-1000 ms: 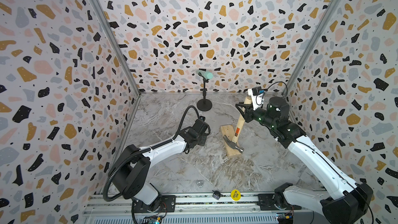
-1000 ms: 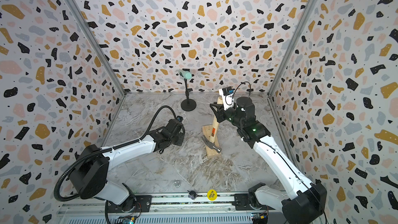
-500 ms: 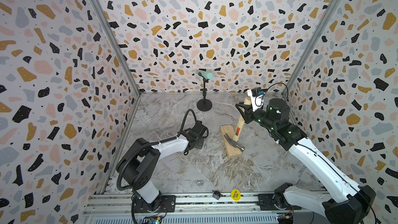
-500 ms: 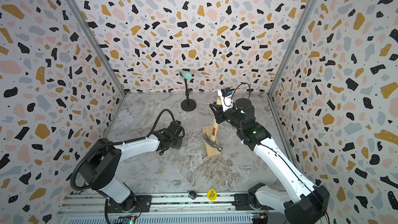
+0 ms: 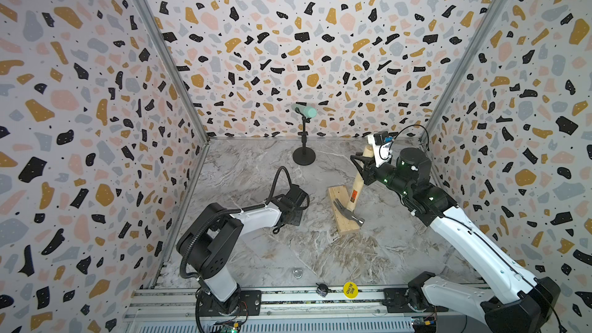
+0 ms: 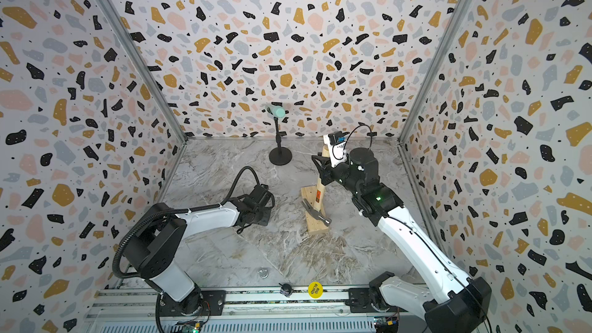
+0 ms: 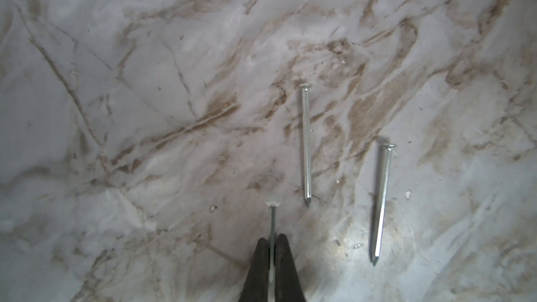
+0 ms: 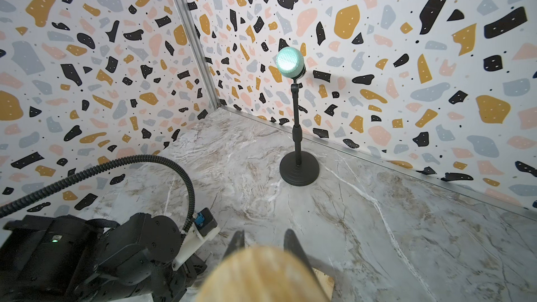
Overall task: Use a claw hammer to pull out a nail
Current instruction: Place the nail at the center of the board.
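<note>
Left gripper (image 7: pixel 271 242) is clamped on the nail (image 7: pixel 272 222): jaws pinched tight on the shank, head end sticking out past the tips, hanging just over the table (image 7: pixel 145 82). Right gripper (image 5: pixel 361 164) is closed around the hammer (image 5: pixel 355 193) high on the handle. The right wrist view shows the blurred handle butt between both fingers (image 8: pixel 290 242). The handle leans up and back, and the head sits on the wood block (image 5: pixel 345 227) with the claw pointing toward the left arm. Progress, my read: extraction looks done, since the nail is clear of the block and in the left jaws, well away from the hammer. No nail visible in the block from the top views, but that's too small to rule out. What's left is probably just dropping it, as two loose nails (image 7: pixel 305 140) (image 7: pixel 382 199) lie flat on the table right beside the held one, roughly parallel. After that, maybe parking the hammer. The nail itself has a thin bright steel shank that looks straight and a small flat round head. The tip is hidden in the jaws. Mic stand (image 5: pixel 303 142) at the back, not in play.
</note>
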Available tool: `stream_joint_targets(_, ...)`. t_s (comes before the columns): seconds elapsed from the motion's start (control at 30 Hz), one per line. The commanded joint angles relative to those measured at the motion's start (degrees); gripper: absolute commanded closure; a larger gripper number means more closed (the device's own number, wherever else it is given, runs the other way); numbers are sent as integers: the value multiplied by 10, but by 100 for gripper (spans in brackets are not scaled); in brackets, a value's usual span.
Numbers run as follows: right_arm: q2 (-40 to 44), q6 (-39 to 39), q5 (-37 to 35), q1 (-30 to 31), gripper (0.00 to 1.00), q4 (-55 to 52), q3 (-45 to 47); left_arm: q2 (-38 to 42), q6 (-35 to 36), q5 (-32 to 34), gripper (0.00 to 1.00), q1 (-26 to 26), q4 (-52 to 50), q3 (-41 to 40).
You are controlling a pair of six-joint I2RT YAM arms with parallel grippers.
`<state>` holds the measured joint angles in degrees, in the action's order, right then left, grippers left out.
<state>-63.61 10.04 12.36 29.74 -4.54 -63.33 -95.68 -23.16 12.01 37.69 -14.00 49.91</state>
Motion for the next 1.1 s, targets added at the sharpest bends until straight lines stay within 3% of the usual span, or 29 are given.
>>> stream_joint_targets(0.0,32,13,2,5,100,64,-13,-6,-5,-1,100,-5,12,-9)
stream_joint_targets(1.07,29,14,1,9,100,65,-6,-17,-10,0,97,-7,16,-17)
